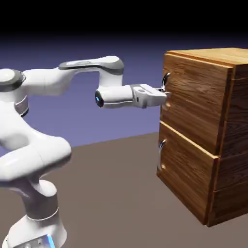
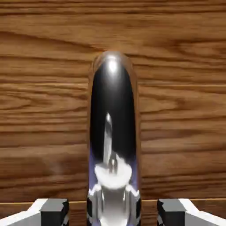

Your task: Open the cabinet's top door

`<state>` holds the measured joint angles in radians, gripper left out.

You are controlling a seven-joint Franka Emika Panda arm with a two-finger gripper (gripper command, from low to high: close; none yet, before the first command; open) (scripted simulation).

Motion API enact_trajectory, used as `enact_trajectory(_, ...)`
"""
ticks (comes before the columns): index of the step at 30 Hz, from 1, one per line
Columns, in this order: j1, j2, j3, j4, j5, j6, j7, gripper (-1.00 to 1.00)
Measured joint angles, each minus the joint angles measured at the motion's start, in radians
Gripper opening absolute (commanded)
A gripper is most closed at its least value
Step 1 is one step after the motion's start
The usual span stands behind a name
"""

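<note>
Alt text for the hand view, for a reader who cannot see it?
A curved, mirror-bright silver handle stands upright mid-frame against the brown wood-grain top door. Two grey fingertips show at the bottom corners, either side of it.

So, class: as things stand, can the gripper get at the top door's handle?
Probably yes: the gripper is level at the top door's handle, nothing between them. In the hand view the handle stands between the fingertips.

The glossy white, rounded-segment robot arm (image 1: 43,145) is showing grey bands at its joints. A blue light ring is glowing on the wrist end (image 1: 99,98), and a pale blue panel is glowing at the base (image 1: 41,240).
</note>
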<state>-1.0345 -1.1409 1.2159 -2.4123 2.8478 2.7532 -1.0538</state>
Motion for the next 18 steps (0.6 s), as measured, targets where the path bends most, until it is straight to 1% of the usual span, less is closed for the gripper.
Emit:
enact_trajectory(11, 0.342, -0.03, -0.332, -0.392, -0.284, -0.378, 0.015, -1.0)
enact_trajectory(18, 0.42, -0.093, -0.586, -0.558, -0.549, -0.626, 0.035, -1.0)
